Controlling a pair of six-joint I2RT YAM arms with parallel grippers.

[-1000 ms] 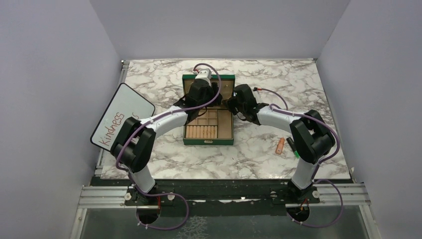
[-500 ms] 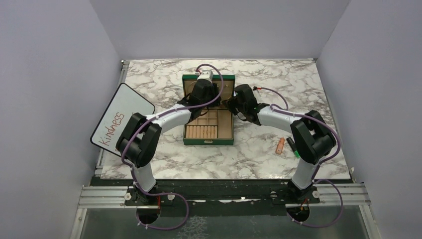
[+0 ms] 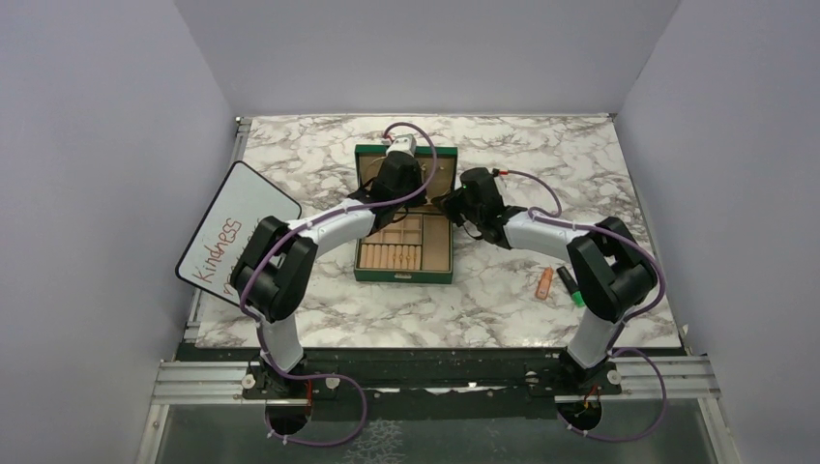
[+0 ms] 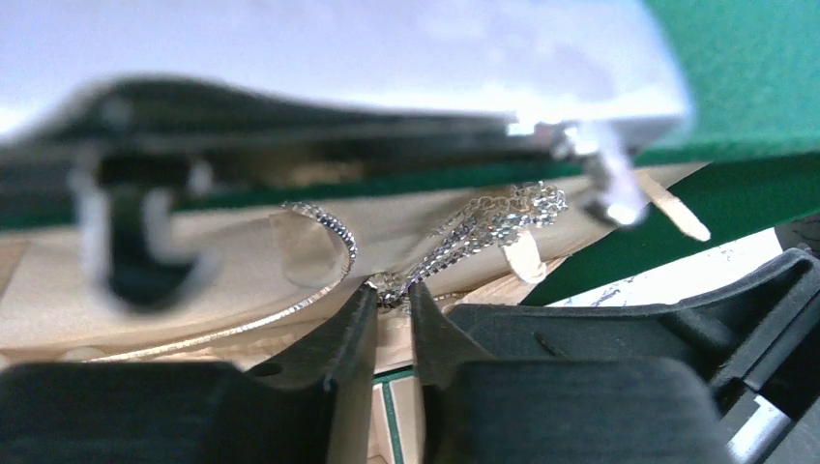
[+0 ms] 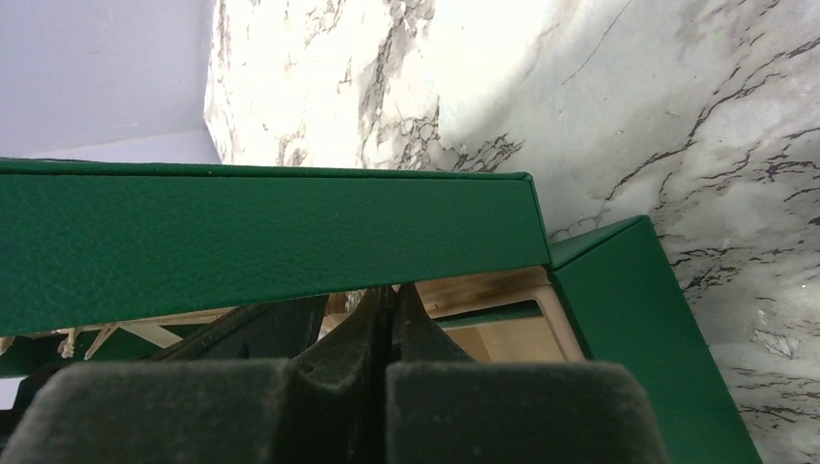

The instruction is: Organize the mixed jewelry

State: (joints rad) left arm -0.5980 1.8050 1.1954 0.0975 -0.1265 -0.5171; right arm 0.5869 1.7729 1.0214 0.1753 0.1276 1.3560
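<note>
Because the open jewellery box sits at the centre of the marble-patterned worktop, both arms converge on it in the overhead view. The left arm reaches over the cream compartments toward the upright lid at upper middle. The right arm meets the box at its right edge. A whiteboard lies at the left. An orange marker and a highlighter lie at lower right, well apart from the box. The jewellery is too fine to resolve here.

In the left wrist view, the left claw is nearly closed, pinching a necklace chain at the very tips of its dark, wedge-shaped fingers. The chain is fine-linked and metallic, bunched right of centre and draped against the cream lining. A thinner gold strand curves off to the lower left. A tip pinch suits so thin and limp an item. The likely intent is to hang it along the lining, though no hook is clearly resolved.

In the right wrist view, the right claw is fully closed with nothing visible between its jaws. Its tips sit just under the grained, leather-like green lid near the box corner. Probable purpose: steadying the box. Contact cannot be confirmed.
</note>
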